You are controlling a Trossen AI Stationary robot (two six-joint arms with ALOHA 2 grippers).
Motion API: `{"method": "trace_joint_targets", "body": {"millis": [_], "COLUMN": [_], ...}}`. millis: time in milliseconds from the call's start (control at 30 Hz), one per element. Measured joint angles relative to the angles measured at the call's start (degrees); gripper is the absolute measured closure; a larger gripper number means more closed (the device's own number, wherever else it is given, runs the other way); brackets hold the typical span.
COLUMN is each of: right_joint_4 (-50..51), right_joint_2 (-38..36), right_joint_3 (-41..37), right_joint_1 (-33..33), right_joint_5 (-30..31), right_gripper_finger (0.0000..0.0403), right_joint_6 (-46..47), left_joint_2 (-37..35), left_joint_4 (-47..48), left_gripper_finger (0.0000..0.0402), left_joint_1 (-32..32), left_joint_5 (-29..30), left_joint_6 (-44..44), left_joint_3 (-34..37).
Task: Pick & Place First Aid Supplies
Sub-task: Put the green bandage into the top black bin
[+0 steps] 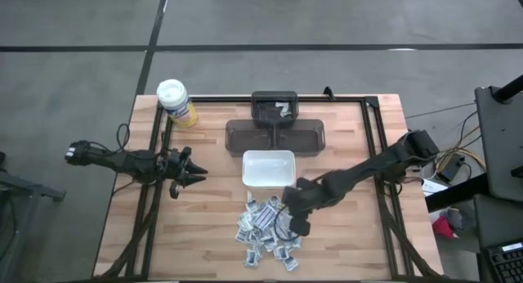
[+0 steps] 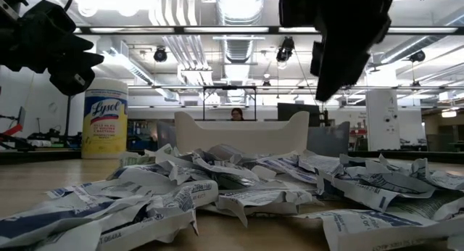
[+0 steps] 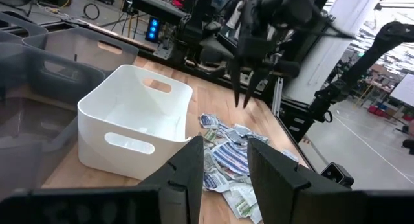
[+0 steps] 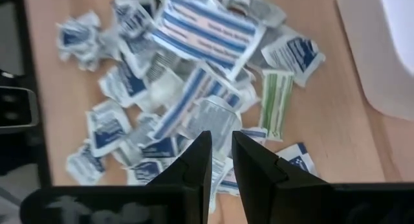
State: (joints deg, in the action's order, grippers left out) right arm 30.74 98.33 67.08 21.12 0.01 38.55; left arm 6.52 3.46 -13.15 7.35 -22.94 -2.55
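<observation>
The first aid supplies [image 1: 266,231] lay in one loose heap on the wooden table [image 1: 204,234], just in front of the white dish [image 1: 268,168] on the side nearer the table's front edge. The packets overlapped and lay crumpled, so an exact count was not possible (well over a dozen showed, perhaps twenty or more). They shared no common heading: their long axes ran in every direction. In the right wrist view the largest, a blue-striped packet [image 4: 207,31], lay with its long axis slanted across the pile, and a green-striped packet [image 4: 275,103] beside it lay crosswise to it.

The right gripper [image 1: 296,226] hung directly over the right side of the heap, fingers pointing down; the low view showed its tips above the packets, not touching. Its fingers [image 4: 194,162] stood a narrow gap apart with nothing between them.

The left gripper [image 1: 196,175] waited over the left part of the table, well apart from the pile and aimed toward the dish. Its fingers [image 3: 187,172] stood moderately apart and held nothing.

There was one white dish, which looked empty, one yellow canister [image 1: 176,102] at the far left corner, and three dark bins [image 1: 274,123] behind the dish.
</observation>
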Motion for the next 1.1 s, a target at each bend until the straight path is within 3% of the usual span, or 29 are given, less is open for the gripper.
{"method": "trace_joint_targets", "body": {"millis": [433,767,1100], "right_joint_4": [0.4,0.4,-0.2], "right_joint_2": [5.5,5.7,5.7], "right_joint_3": [-0.7,-1.8,-3.6], "right_joint_1": [-1.0,-1.8,-1.9], "right_joint_5": [1.3,1.7,1.7], "right_gripper_finger": [0.0343,0.0302,0.0294], "right_joint_6": [0.9,0.1,0.4], "left_joint_2": [0.0,0.0,0.0], "left_joint_4": [0.0,0.0,0.0], "left_gripper_finger": [0.0287,0.0287,0.0287], "left_joint_1": [0.0,0.0,0.0], "left_joint_5": [0.0,0.0,0.0], "left_joint_6": [0.0,0.0,0.0], "left_joint_3": [0.0,0.0,0.0]}}
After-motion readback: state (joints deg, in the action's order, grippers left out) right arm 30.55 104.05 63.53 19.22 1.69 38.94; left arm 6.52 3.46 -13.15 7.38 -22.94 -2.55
